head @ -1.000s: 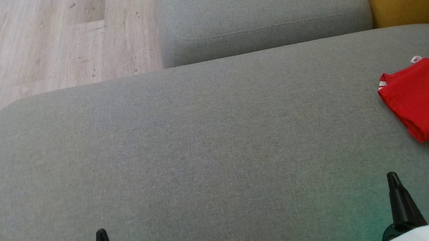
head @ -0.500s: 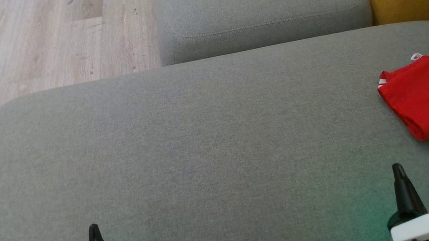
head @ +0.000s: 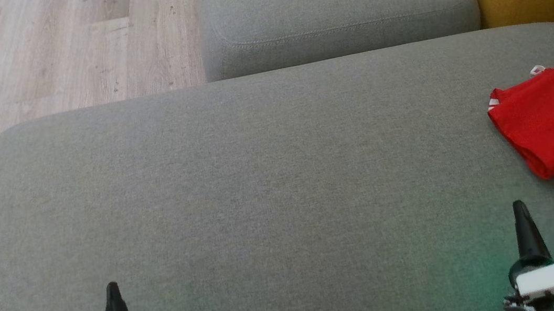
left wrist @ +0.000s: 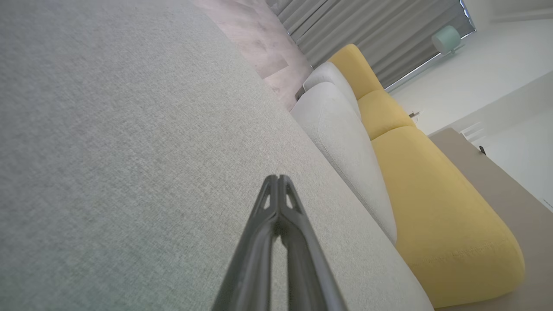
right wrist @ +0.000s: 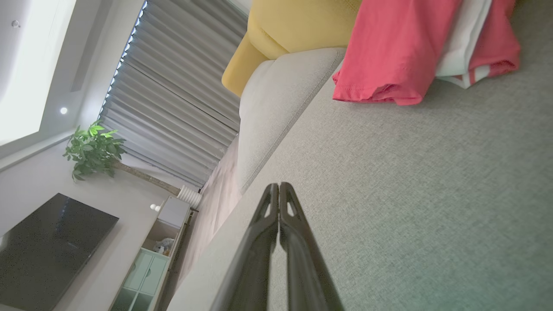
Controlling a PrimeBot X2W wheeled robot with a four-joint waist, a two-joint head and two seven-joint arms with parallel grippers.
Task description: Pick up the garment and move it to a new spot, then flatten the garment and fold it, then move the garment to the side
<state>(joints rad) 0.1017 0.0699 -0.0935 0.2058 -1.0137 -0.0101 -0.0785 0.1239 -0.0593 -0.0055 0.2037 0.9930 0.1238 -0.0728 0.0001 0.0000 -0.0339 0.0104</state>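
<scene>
One red garment [head: 553,121]. Two grippers, the left gripper [head: 113,292] and the right gripper [head: 520,207]. Two grey cushions in the head view: one large cushion [head: 259,179] and one small cushion [head: 332,1]. At least two yellow cushions [left wrist: 445,224] in the left wrist view. In the right wrist view, one plant [right wrist: 93,149], one television [right wrist: 47,246] and one cabinet [right wrist: 151,263].

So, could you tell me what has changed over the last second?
The left end effector and the right end effector edged forward over the grey cushion, spreading slightly; the head camera shifted a little. Both stayed shut and empty; the folded red garment lies unmoved.
</scene>
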